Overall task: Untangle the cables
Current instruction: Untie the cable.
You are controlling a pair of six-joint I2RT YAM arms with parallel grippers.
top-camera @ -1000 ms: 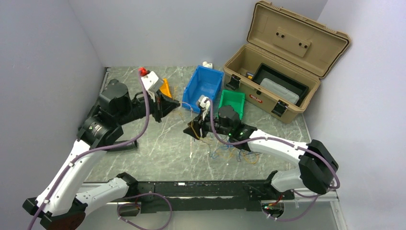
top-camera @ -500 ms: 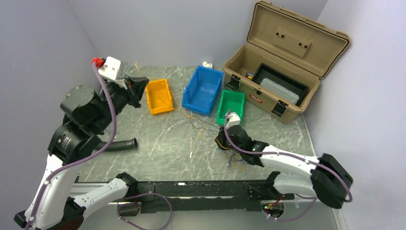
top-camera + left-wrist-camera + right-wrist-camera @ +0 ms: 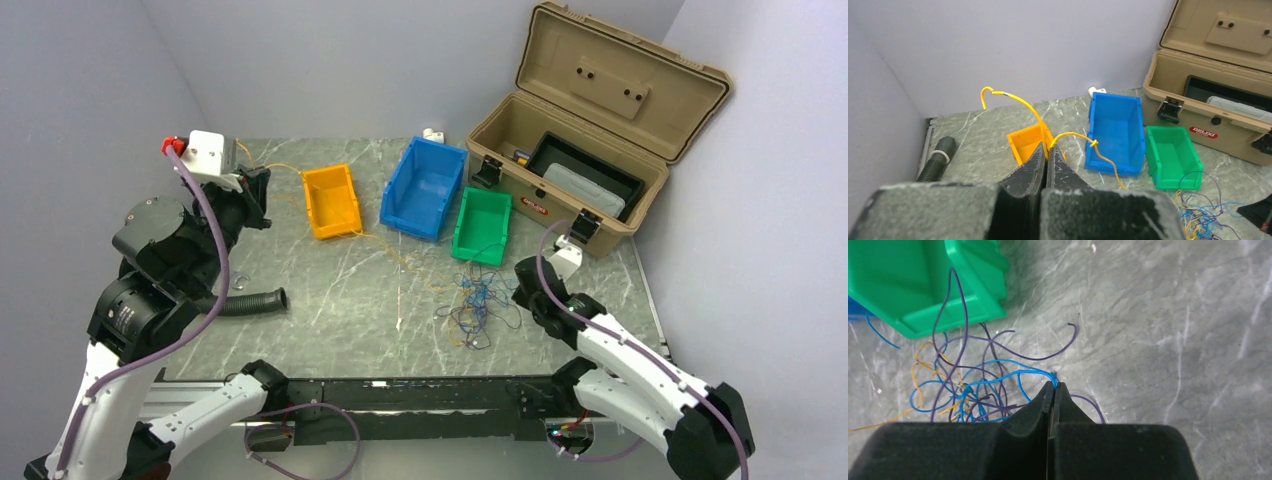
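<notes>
From my seat, the left gripper (image 3: 1047, 150) is pressed fully together with a yellow wire (image 3: 1073, 133) pinched at its tips. It hangs raised over the 10 o'clock corner of the table (image 3: 330, 290). One end of that wire curls up past the fingers. The other runs toward 4 o'clock, past the orange bin (image 3: 330, 200) and the near corner of the blue bin (image 3: 425, 185), down to the tangle of cables (image 3: 478, 298).

The tangle lies flat on the table at about 4 o'clock from centre: loose blue, purple and yellow-orange loops, with the green bin (image 3: 482, 225) just at its 12 o'clock. The right gripper (image 3: 1053, 386) sits low at the tangle's 3 o'clock edge, fingers closed tight on a blue wire (image 3: 1020, 372) that leads back into the loops.

The open tan toolbox (image 3: 590, 130) stands at 1 o'clock and a black corrugated hose (image 3: 250, 302) lies at 9 o'clock
</notes>
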